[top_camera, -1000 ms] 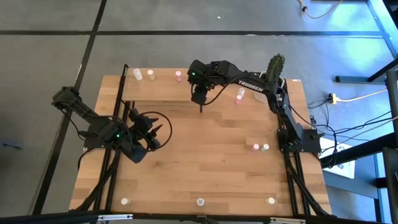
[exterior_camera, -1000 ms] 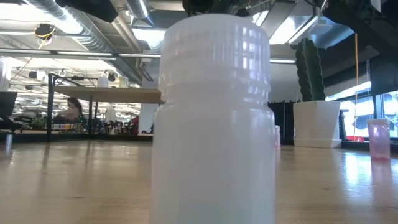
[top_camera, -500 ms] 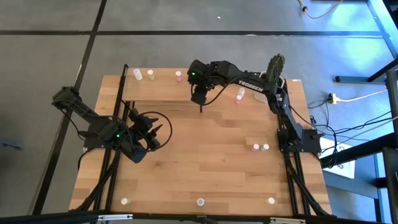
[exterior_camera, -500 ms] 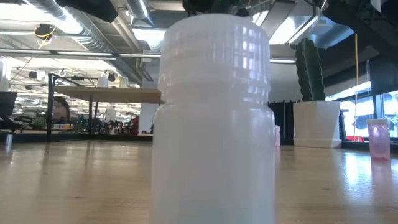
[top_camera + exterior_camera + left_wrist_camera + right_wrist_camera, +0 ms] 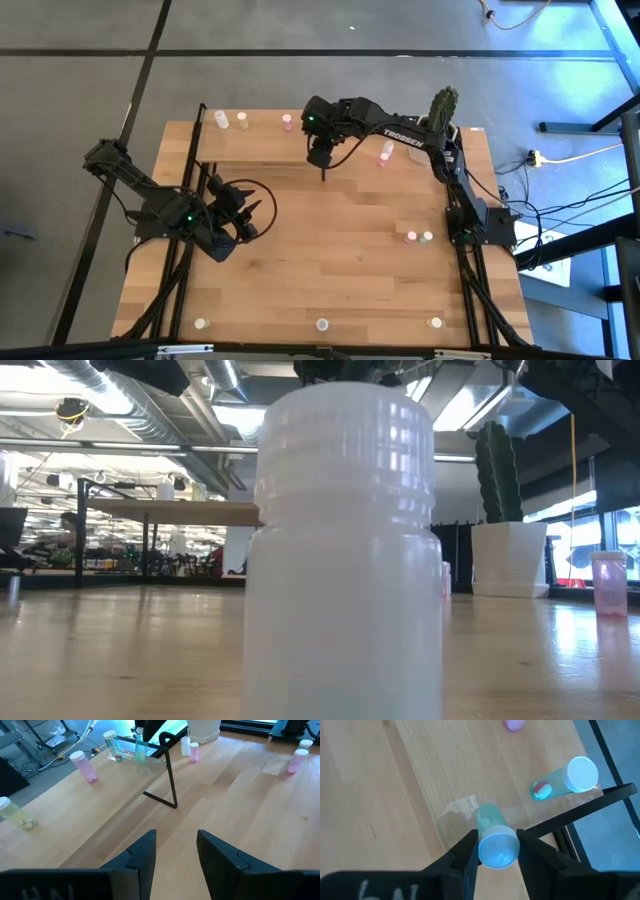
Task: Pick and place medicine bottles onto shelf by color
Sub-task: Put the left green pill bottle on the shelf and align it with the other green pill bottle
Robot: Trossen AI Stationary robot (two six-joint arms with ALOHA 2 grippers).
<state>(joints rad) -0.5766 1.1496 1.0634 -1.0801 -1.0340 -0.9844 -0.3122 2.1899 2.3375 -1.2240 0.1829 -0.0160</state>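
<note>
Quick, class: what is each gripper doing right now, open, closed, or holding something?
Left gripper: open, holding nothing.
Right gripper: closed on a pale green bottle.

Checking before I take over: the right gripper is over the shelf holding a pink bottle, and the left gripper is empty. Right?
Not quite. The bottle between the right gripper's fingers is pale green with a white cap, not pink, as the right wrist view shows. The rest holds: it is over the shelf, and the left gripper is empty in the left wrist view.

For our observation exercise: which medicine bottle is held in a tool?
The pale green bottle, clamped between the right tool fingers over the shelf; the others stand free.
</note>
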